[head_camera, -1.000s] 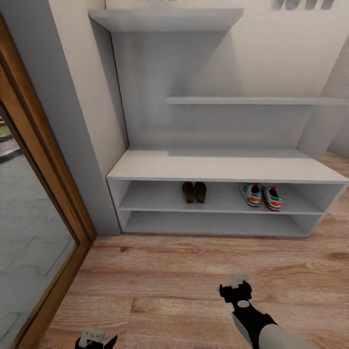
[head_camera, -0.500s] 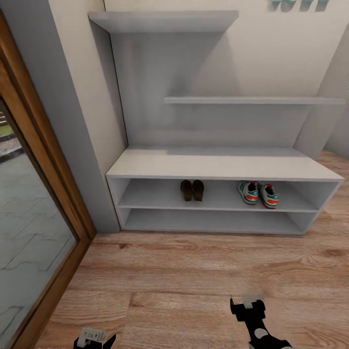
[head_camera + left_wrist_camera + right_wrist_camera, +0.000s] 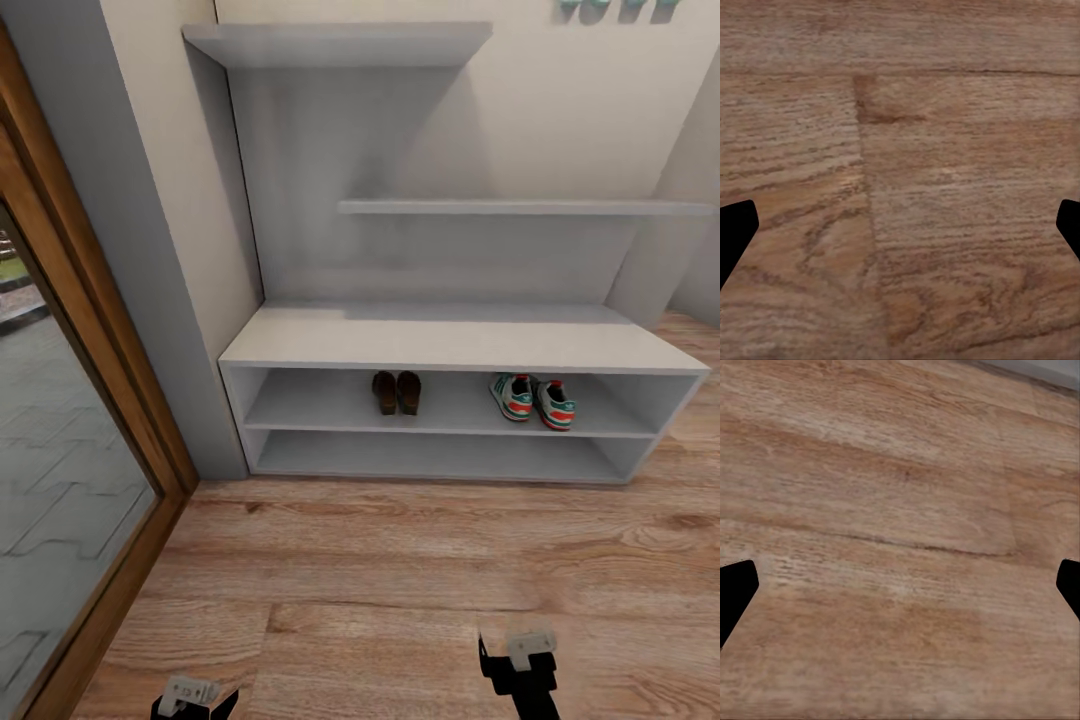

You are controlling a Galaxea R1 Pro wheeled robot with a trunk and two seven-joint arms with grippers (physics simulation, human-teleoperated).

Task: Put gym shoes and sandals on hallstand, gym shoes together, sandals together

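Low at the bottom edge of the head view, my right gripper [image 3: 530, 648] has drawn back toward me over the last second; a moment ago it reached well further up the frame with the forearm showing. My left gripper [image 3: 195, 692] sits where it was, at the lower left edge. The camera also shifted slightly early on, then settled.

Fingers: in both wrist views the dark tips sit at opposite edges with bare wood between them, so both sets are spread wide and hold nothing.

Task things, all in the middle of the frame:
- light grey hallstand with a long low bench, two open tiers and two staggered wall shelves [image 3: 450, 340], matte, flat-panelled, square-edged.
- pair of dark brown leather slip-on sandals [image 3: 397, 392], side by side and touching, on the upper tier, left of centre.
- pair of white low-top gym shoes with green stripes and red-orange accents [image 3: 533, 400], side by side on the same tier, toward the right, well apart from the sandals.
- light brown wood-plank corridor floor [image 3: 400, 560], visible grain and plank seams, no footwear on the part in view.

Judgement: the arrangement looks done; the retreating arm reads as a withdrawal after the last placement.
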